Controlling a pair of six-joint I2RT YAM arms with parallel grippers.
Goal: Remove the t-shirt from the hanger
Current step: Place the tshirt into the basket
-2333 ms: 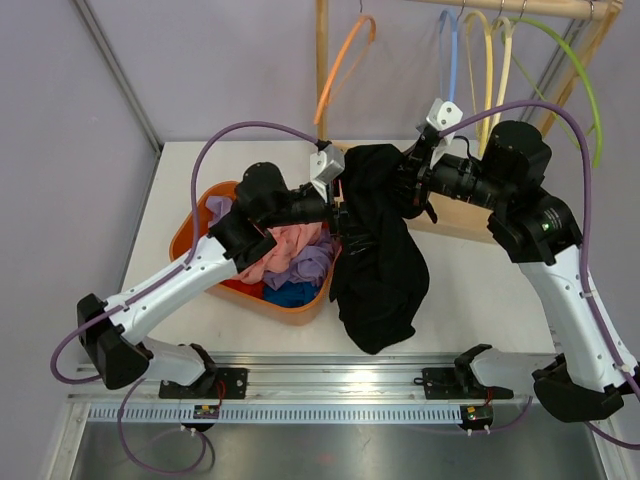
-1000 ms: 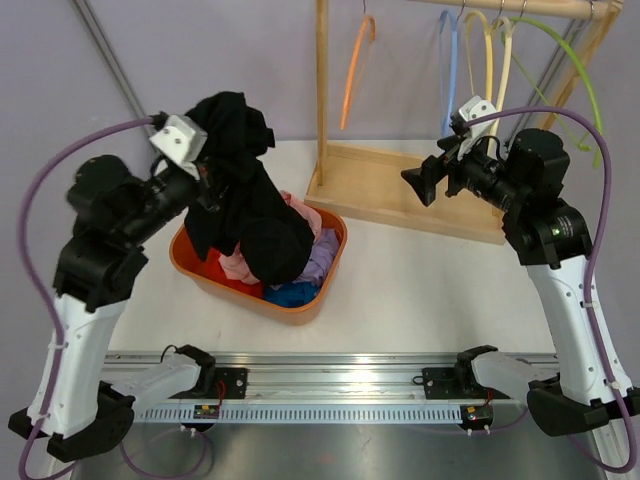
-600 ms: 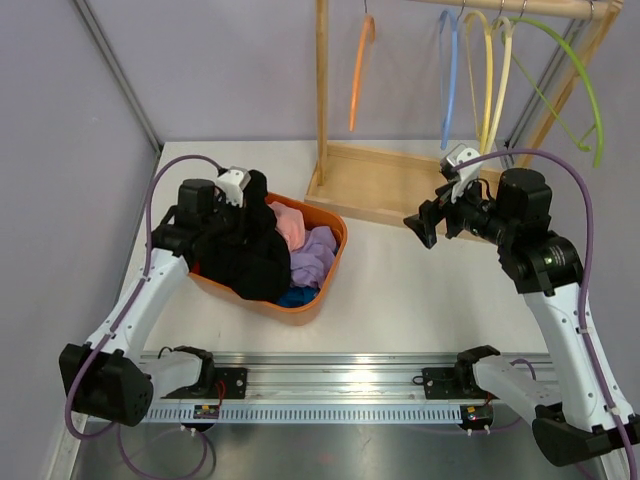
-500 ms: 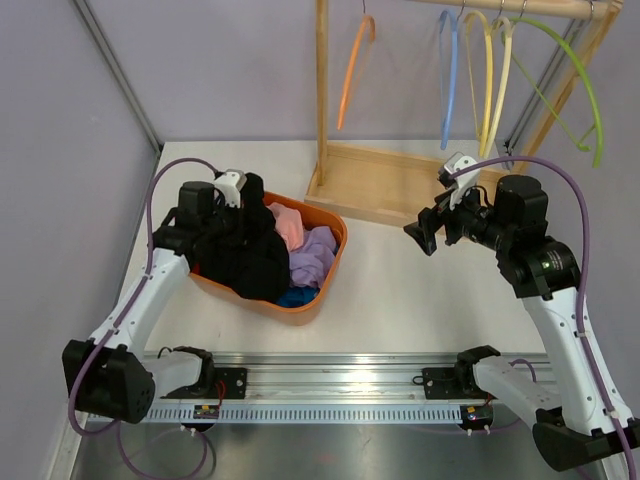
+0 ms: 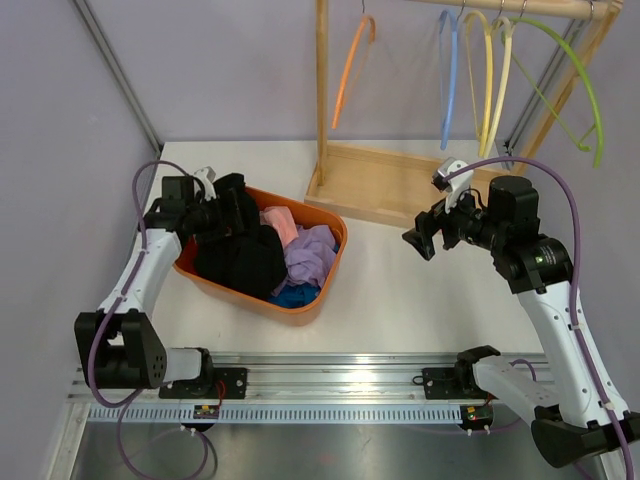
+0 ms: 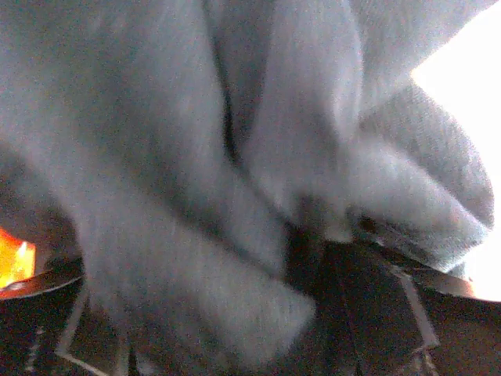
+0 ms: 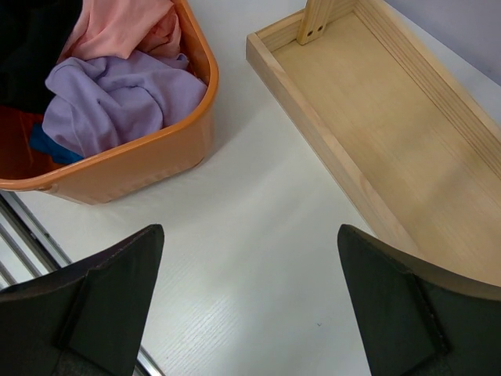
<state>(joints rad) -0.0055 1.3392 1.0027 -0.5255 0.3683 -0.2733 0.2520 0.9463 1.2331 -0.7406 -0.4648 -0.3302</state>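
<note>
T-shirt (image 5: 240, 258), black: off the orange hanger (image 5: 347, 62), heaped in the basket (image 5: 318, 292) at nine o'clock; removal looks done. Left gripper (image 5: 222, 205) buried in the cloth, but open, letting it go; right gripper (image 5: 420, 238) at three o'clock, spread wide, empty.

No readable text, label, brand or number shows on anything here.

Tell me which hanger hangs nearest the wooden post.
The orange hanger, alone just right of the post; the blue, yellow, cream and green ones bunch farther right.
</note>
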